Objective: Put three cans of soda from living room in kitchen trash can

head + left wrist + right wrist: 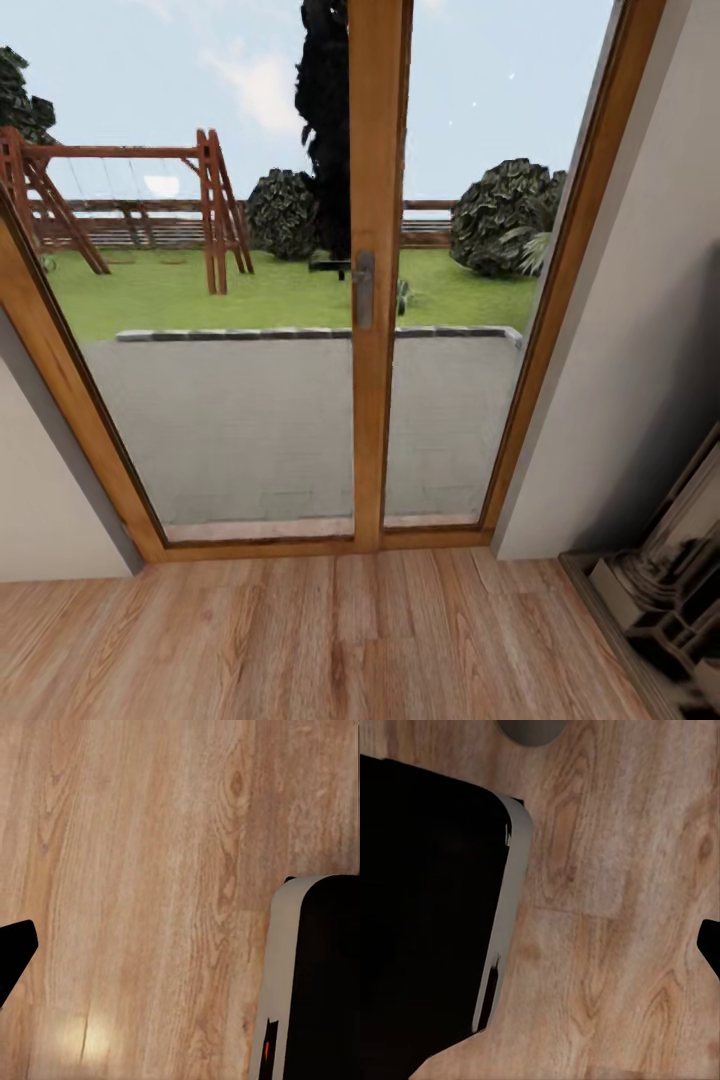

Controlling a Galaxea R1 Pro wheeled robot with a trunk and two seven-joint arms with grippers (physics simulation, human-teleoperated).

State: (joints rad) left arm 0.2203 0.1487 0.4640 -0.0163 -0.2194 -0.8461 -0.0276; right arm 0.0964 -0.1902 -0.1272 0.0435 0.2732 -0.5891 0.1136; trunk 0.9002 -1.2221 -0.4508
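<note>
Nearest, both wrist cameras look down on warm plank floor (pixel 150 870) beside the robot's dark, grey-edged base (pixel 427 922). Whether either gripper is open or closed cannot be told. Ahead stand wood-framed glass doors (pixel 378 280), a fireplace edge (pixel 660 590), then garden. No soda cans or bin appear, so the task seems barely begun.

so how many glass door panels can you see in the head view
2. The left glass panel is left of the central wooden post; the narrower right glass panel is right of it, by the grey handle. Both look onto the garden. More panels may lie outside the frame.
</note>
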